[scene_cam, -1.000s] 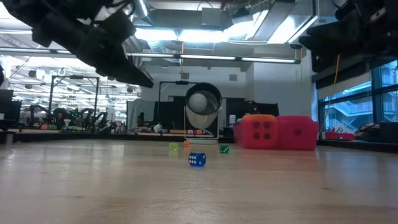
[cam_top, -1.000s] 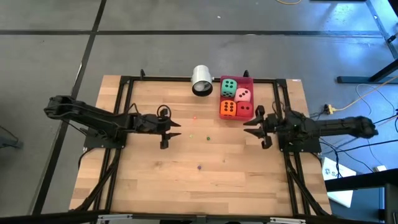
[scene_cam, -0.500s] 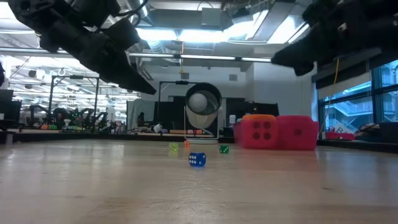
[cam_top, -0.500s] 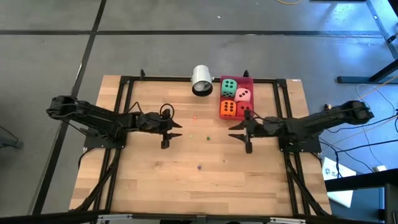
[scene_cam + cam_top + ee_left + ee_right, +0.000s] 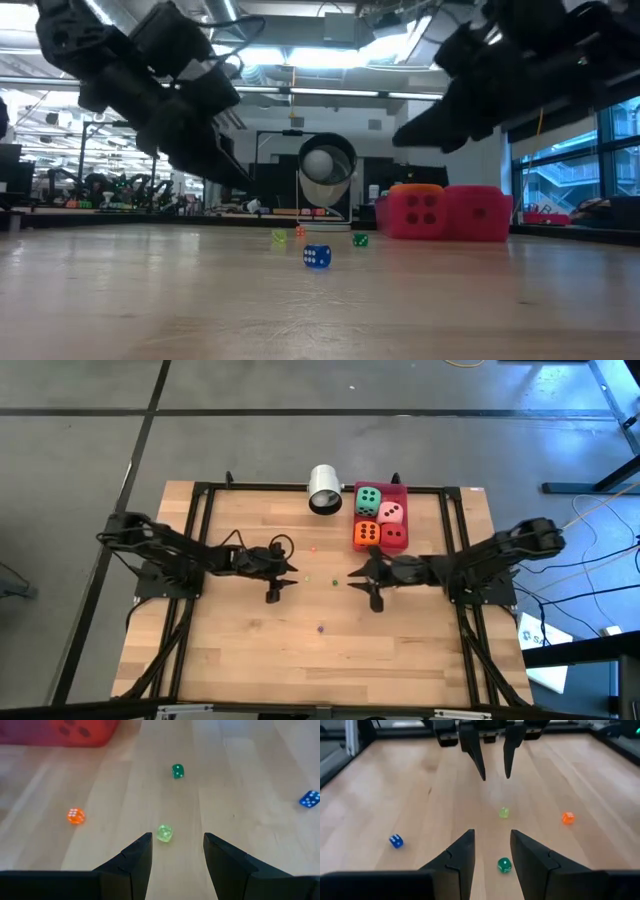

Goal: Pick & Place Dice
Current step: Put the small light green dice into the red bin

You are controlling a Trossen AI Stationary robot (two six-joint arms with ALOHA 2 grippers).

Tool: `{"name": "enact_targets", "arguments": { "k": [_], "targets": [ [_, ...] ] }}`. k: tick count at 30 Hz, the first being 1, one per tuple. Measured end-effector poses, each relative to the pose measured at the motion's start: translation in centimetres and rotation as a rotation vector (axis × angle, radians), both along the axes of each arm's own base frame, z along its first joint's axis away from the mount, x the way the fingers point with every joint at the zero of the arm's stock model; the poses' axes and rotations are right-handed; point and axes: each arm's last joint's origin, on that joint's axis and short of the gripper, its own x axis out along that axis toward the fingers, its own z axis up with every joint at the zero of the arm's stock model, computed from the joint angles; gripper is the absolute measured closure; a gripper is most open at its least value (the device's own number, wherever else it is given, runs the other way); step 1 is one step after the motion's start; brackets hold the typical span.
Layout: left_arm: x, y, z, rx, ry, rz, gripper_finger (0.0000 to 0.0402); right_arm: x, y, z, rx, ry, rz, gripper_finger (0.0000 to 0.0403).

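Dice [image 5: 368, 499]: four soft cubes, green, pink, orange and red, packed two by two in the red tray [image 5: 402, 488] at the far edge of the counter [image 5: 240, 660].
Lamp: a white lamp stands just beside the tray.
Loose on the counter: four tiny dice scattered mid-counter, well apart from the tray: a small orange die [image 5: 76, 816], a pale green die [image 5: 164, 833], a dark green die [image 5: 504, 865] and a blue die [image 5: 396, 841].
Left gripper [image 5: 174, 840]: low over the middle of the counter, jaws parted and empty, the pale green die lined up in the gap just ahead of them.
Right gripper [image 5: 491, 836]: facing the left one across the small dice, jaws parted a little narrower, also empty, the dark green die just ahead of its tips.
Progress: the big cubes look already placed. None of the tiny dice is lifted or touched, so if they are meant to be gathered too, all of that is left.
Step in hand: it looks like an approach, each arm lining up on one small green die.
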Motion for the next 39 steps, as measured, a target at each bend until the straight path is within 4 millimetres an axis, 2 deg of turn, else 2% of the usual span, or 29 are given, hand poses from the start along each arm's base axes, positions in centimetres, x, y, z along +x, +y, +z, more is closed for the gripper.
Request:
{"name": "enact_targets", "arguments": {
  "k": [6,12,19,24,29,39],
  "targets": [
    [0.7,0.0,-1.3,0.011,0.004,-0.020,0.0231,2.4,0.3,-1.1,-0.044,0.050,0.017,0.0278],
    [1.4,0.2,-2.0,0.035,-0.018,-0.060,0.0231,3.7,0.6,-0.9,-0.076,0.043,0.035,0.0278],
    [2.6,1.5,-2.3,0.019,-0.001,-0.073,0.0231,3.7,0.5,-0.8,-0.080,0.042,0.036,0.0278],
    [3.2,2.2,-3.4,-0.014,0.040,-0.090,0.0231,3.7,0.5,-0.8,-0.081,0.042,0.036,0.0278],
    [3.6,2.3,-4.2,-0.029,0.064,-0.100,0.0231,3.7,0.5,-0.8,-0.082,0.042,0.036,0.0278],
    [4.0,2.3,-4.4,-0.037,0.074,-0.107,0.0231,3.7,0.5,-0.9,-0.081,0.050,0.036,0.0278]
  ]
}}
